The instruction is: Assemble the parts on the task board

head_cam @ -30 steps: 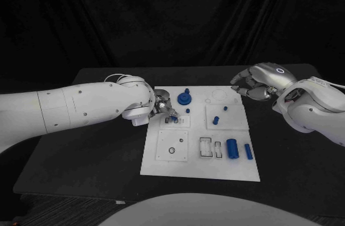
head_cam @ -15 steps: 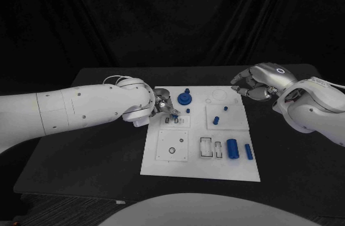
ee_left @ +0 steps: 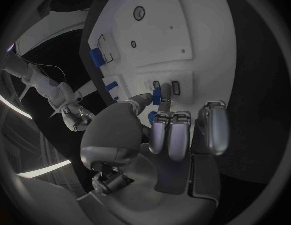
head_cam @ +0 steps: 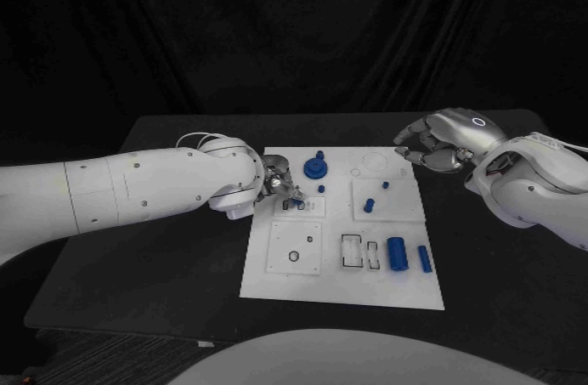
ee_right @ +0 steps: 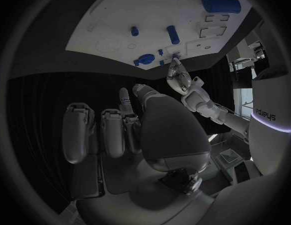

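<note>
- The task board [head_cam: 343, 274] lies in the middle of the counter [head_cam: 160, 266].
- The left hand [head_cam: 277, 181] sits at the board's left edge, pinching a small blue part [ee_left: 157, 95] over a slotted block [head_cam: 298, 205].
- The right hand [head_cam: 432, 147] hovers off the board's far right corner, fingers curled in on nothing.
- A blue cylinder [head_cam: 396, 252] lies near the board's right edge.

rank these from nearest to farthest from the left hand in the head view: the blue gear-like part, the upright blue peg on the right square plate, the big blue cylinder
Measured from the left hand:
1. Blue gear-like part, just beside the hand at the board's far edge.
2. Upright blue peg, mid-board on the right square plate.
3. Big blue cylinder, lying toward the board's near right corner.
</note>
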